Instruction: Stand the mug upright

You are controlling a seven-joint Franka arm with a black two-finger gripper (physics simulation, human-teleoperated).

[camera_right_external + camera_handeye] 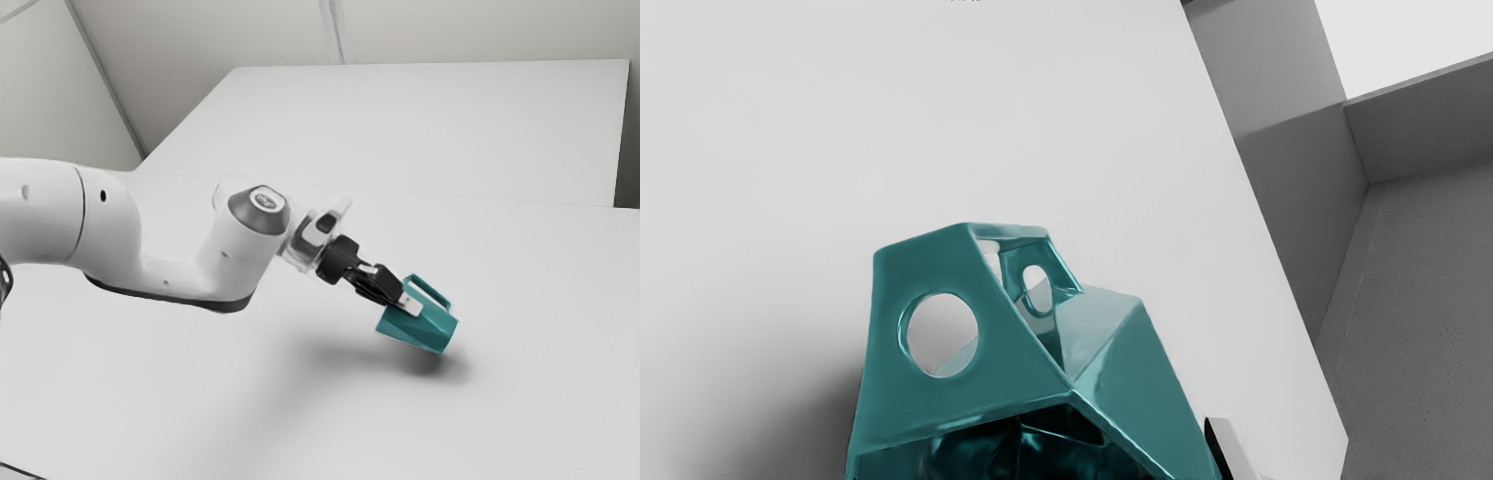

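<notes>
claw (407,302), opening and hold unclear, meets the tilted mug (430,329); pale walls (210,30) back the white table (540,290).

The faceted teal mug (425,330) tilts over the white table (540,400), handle (432,291) uppermost.

I have my arm (165,275) stretched toward the mug (432,325), its bulky wrist joint (255,225) standing higher than the mug and short of it. From there my hand (338,258) slants down to the mug, tilted well off vertical. My tool (411,304) is closed on the mug, one finger (1232,445) lying along the mug's outer side; the other is hidden from me.
</notes>
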